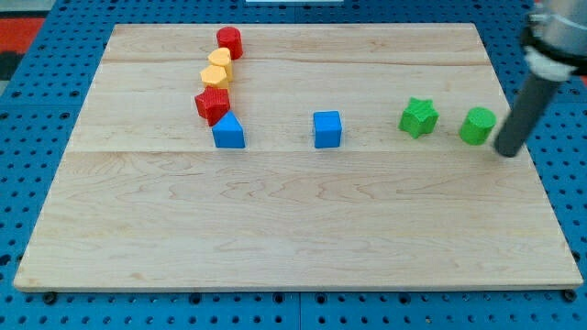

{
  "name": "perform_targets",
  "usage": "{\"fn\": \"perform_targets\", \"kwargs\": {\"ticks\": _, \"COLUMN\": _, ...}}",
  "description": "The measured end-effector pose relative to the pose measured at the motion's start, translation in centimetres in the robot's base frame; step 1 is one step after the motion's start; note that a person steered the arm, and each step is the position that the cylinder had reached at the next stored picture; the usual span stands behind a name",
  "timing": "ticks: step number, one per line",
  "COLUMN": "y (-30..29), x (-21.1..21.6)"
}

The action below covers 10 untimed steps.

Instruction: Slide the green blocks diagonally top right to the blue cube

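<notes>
A blue cube (326,129) sits near the middle of the wooden board (293,220). Two green blocks lie to its right: a green star (418,117) and a green cylinder (477,126). My tip (507,151) is just to the right of the green cylinder and slightly below it, close to it but with a small gap. The rod rises from the tip to the view's top right.
On the left stands a column of blocks: a red cylinder (229,41), two yellow blocks (219,60) (215,77), a red star (212,104) and a blue triangular block (228,132). The board's right edge lies just beyond my tip.
</notes>
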<state>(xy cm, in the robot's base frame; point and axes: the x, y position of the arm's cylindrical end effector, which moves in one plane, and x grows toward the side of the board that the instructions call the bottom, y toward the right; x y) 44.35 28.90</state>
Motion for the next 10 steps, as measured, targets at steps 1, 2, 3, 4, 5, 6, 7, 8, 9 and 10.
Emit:
{"fn": "perform_targets", "kwargs": {"ticks": 1, "y": 0.5, "x": -2.5}}
{"fn": "perform_targets", "kwargs": {"ticks": 2, "y": -7.2, "x": -3.7}}
{"fn": "perform_targets", "kwargs": {"ticks": 3, "y": -11.7, "x": -3.9}}
{"fn": "perform_targets", "kwargs": {"ticks": 4, "y": -3.7, "x": -4.0}}
{"fn": "perform_targets", "kwargs": {"ticks": 5, "y": 2.1, "x": -2.4}}
{"fn": "perform_targets", "kwargs": {"ticks": 6, "y": -2.1, "x": 0.3}}
{"fn": "perform_targets", "kwargs": {"ticks": 7, "y": -6.2, "x": -0.1}}
{"fn": "perform_targets", "kwargs": {"ticks": 8, "y": -10.1, "x": -0.9}}
{"fn": "perform_targets", "kwargs": {"ticks": 9, "y": -10.4, "x": 0.8}}
{"fn": "perform_targets", "kwargs": {"ticks": 10, "y": -11.1, "x": 1.3}}
